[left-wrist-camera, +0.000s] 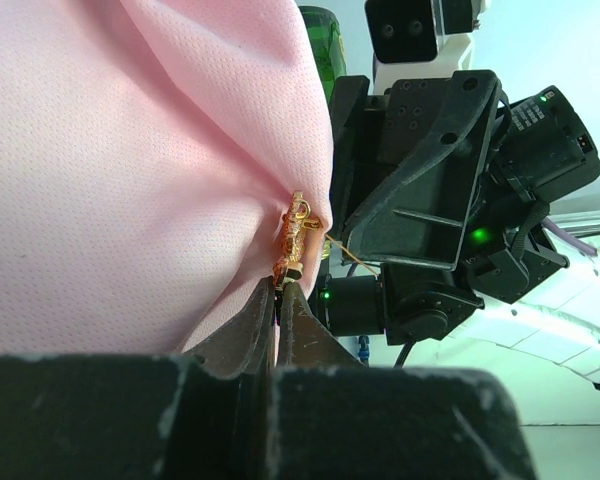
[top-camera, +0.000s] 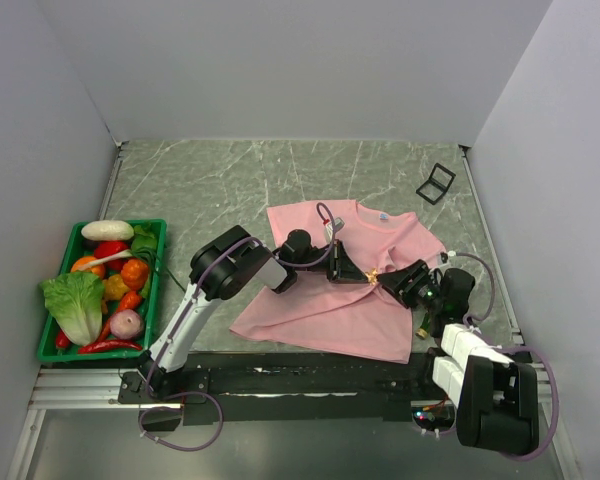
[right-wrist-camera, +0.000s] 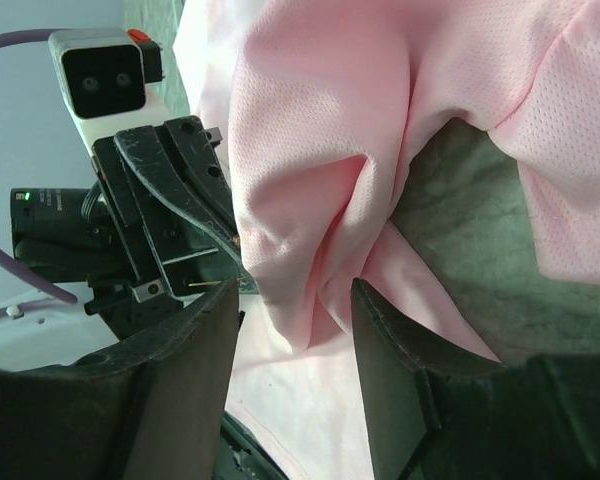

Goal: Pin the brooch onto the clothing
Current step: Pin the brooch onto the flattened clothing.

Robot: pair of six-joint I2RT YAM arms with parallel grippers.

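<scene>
I read left gripper [left-wrist-camera: 280, 288] pinched shut on brooch [left-wrist-camera: 296, 235], its long axis running straight out from tips, touching shirt [left-wrist-camera: 130, 180]. Right gripper [right-wrist-camera: 298, 290] wide, astride a shirt fold.

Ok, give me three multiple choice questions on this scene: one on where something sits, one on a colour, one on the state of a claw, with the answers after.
1. Where is the vegetable basket relative to the T-shirt?
A. To its left, apart from it
B. On top of it
C. Beyond it, in the far right corner

2. What colour is the T-shirt?
A. White
B. Light pink
C. Blue

3. What state is the left claw in?
A. Wide open over bare table
B. Shut on a pepper
C. Shut on the brooch

Answers:
1 A, since the top view shows the basket by the left wall with bare surface between it and the shirt.
2 B, since the fabric looks pink in all three views.
3 C, since the left wrist view shows the fingertips pinched together on the brooch's lower end, against the shirt.
</scene>
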